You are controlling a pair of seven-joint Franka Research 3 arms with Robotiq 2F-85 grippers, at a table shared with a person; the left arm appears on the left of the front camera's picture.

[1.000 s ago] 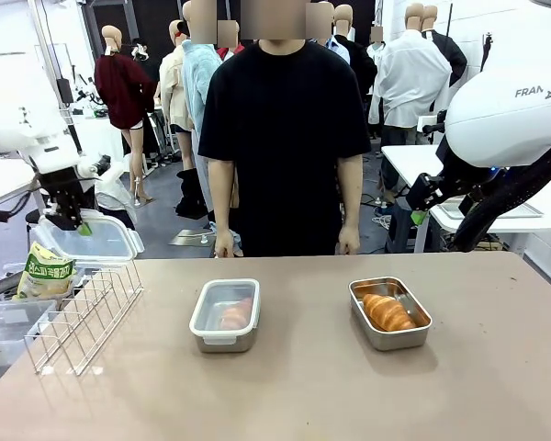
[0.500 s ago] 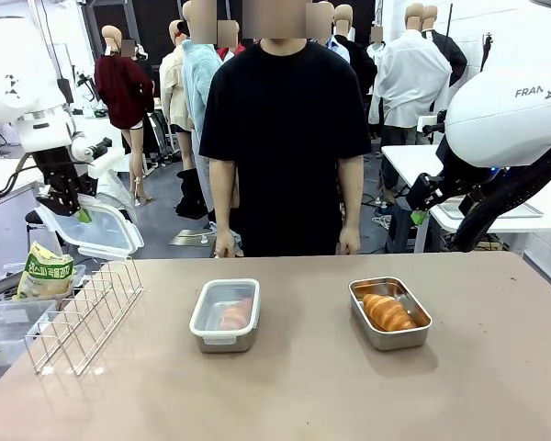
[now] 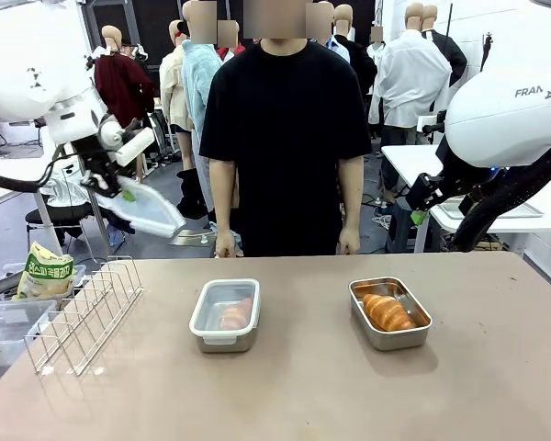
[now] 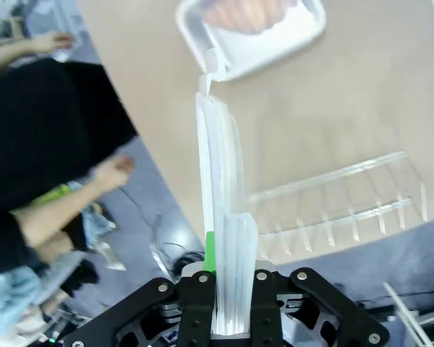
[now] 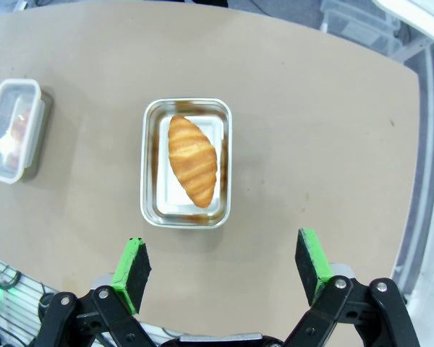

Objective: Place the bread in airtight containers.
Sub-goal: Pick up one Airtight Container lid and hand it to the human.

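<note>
my left claw point(image 4: 228, 285) pinched a clear lid point(image 3: 150, 209) by its edge, far from the open tub point(image 3: 390, 313); it could slip. right claw point(image 5: 224, 266) gaped empty above that tub.

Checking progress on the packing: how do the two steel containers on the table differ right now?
The left container wears a translucent lid; the right container is open, uncovered. The croissant in the right container shows plainly, golden-brown; the bread in the left container is only a blurred orange shape through its lid. Both are small rectangular steel tubs with rounded corners, each holding bread. The left gripper holds another lid up off the table's left side.
</note>
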